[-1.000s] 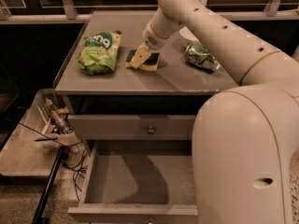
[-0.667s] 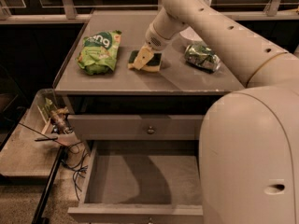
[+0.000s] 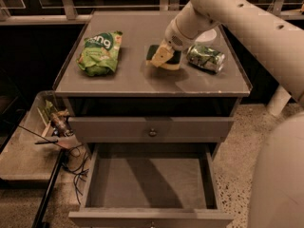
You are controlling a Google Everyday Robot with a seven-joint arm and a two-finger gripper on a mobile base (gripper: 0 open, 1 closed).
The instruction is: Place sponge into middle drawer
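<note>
The claw (image 3: 162, 56) has hold of the sponge (image 3: 173, 64), near the middle of the table (image 3: 142, 82) and a little toward its right edge. It has closed on the sponge and is not only pressed against it.

In my one camera view, the change over the last second is a sideways one. The claw and the sponge have both shifted toward the right edge, so the sponge now is just beside the drink can (image 3: 205, 57), where before there was a clear gap. The snack bag (image 3: 99, 51) near the left edge and the can have not moved. The arm (image 3: 228, 8) has also swung to the right, and I can now see more of the open middle drawer (image 3: 152, 182) below the front edge, with its floor bare. The drawer above it (image 3: 152, 127) is shut.

Since sponge and claw moved together, I judge they are in contact. The sponge looks to be a little above the table, too, so the lift has begun. I would want the grip confirmed before carrying it over the front edge. The can is close enough to get nudged.
</note>
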